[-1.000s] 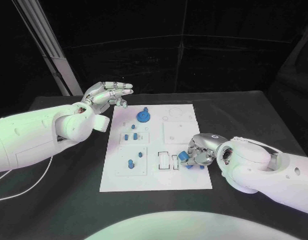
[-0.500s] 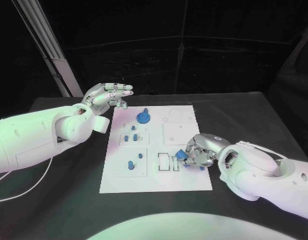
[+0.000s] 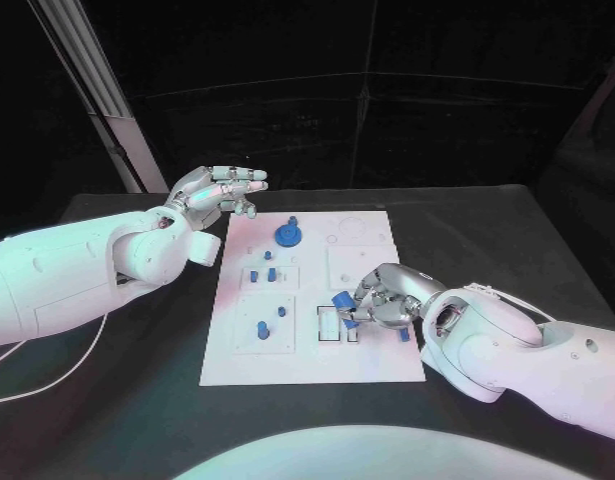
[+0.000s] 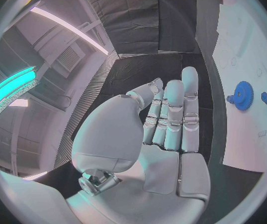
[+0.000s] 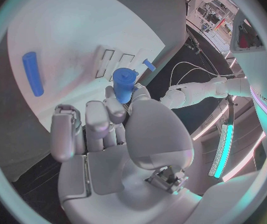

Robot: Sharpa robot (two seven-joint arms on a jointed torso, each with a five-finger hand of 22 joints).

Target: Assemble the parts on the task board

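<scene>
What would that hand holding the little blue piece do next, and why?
Probably lower it toward the board. The right hand pinches a blue part above the white task board, near the dark-outlined slots, and the part is not yet seated. The left hand waits open beside the board.

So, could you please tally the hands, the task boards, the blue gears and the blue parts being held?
Hands: 2, left hand and right hand
Task board: 1
Blue gear: 1
Blue part held by the right hand: 1
Total: 5
</scene>
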